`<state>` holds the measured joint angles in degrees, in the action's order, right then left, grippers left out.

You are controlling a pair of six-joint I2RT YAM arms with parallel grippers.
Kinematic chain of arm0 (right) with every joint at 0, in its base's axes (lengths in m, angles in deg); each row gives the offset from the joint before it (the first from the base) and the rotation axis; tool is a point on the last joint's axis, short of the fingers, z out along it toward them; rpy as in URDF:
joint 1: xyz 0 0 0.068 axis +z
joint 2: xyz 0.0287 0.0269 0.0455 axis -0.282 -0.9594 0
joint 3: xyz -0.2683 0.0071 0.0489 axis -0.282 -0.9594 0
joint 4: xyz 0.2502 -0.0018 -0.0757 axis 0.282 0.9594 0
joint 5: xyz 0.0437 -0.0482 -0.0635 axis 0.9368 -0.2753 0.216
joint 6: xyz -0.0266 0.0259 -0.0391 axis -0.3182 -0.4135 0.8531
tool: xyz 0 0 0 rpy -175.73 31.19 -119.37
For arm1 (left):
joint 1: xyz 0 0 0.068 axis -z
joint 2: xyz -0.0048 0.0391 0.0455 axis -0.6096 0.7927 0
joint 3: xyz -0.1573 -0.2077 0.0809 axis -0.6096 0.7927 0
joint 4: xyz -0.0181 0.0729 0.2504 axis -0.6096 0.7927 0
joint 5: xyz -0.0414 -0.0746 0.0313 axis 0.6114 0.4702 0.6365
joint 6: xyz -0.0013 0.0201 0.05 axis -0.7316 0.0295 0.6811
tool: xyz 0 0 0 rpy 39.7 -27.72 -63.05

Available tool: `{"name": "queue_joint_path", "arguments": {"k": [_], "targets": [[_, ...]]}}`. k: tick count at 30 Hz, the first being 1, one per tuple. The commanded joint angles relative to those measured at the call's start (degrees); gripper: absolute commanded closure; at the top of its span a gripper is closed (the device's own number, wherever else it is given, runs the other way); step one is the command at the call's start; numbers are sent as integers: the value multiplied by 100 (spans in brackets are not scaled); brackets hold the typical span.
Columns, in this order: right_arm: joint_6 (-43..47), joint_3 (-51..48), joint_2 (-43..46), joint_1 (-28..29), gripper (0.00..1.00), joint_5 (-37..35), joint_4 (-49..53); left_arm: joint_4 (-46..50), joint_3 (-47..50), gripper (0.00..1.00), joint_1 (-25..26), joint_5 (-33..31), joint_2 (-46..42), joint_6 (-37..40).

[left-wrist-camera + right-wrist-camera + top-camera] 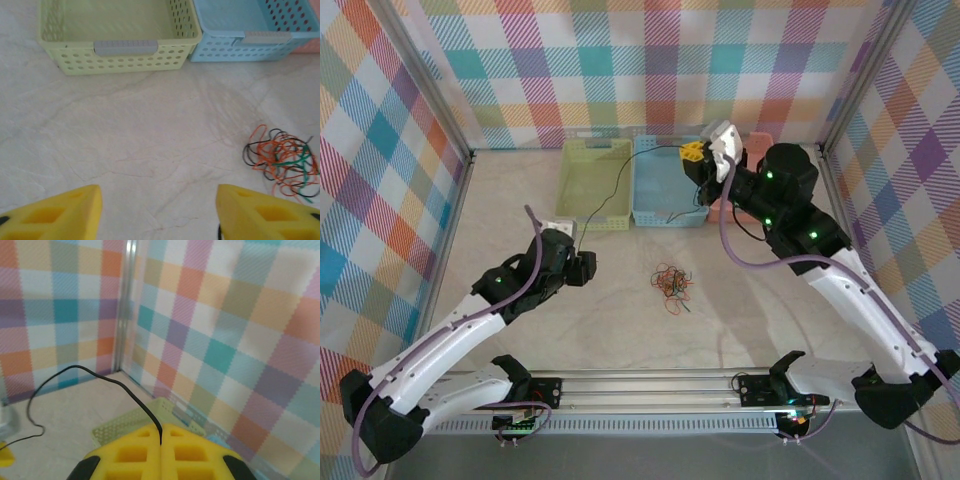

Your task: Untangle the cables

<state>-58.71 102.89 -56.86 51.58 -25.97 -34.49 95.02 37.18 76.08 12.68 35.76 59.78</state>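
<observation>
- Right pincer (703,158) at the upper right of the overhead frame: is it actually gripping anything?

- Yep. In its wrist cam the yellow fingers (135,455) are squeezed fully together with a thin black cable (100,375) pinched in the seam. That cable arcs up and away to the lower left of that frame. From overhead, the black cable (630,172) slants down-left across the blue basket (642,215) and the green basket (568,190).

- And the other cables?

- One small tangle (670,283) of orange, black and green strands, lying on the table (770,330) just below centre, well apart from both pincers. In the left wrist cam the tangle (282,162) sits at the right edge.

- Left pincer?

- Left pincer (157,210) is spread wide, holding nothing, and faces the green basket (75,62) and blue basket (225,50).
</observation>
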Motion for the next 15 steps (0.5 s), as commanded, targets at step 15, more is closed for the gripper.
{"name": "queue_joint_path", "arguments": {"k": [15], "targets": [[-1925, 1240, -1728, -480, 100, -1394, 570, 223, -162, 12, -38, 2766, -1516, -134]]}}
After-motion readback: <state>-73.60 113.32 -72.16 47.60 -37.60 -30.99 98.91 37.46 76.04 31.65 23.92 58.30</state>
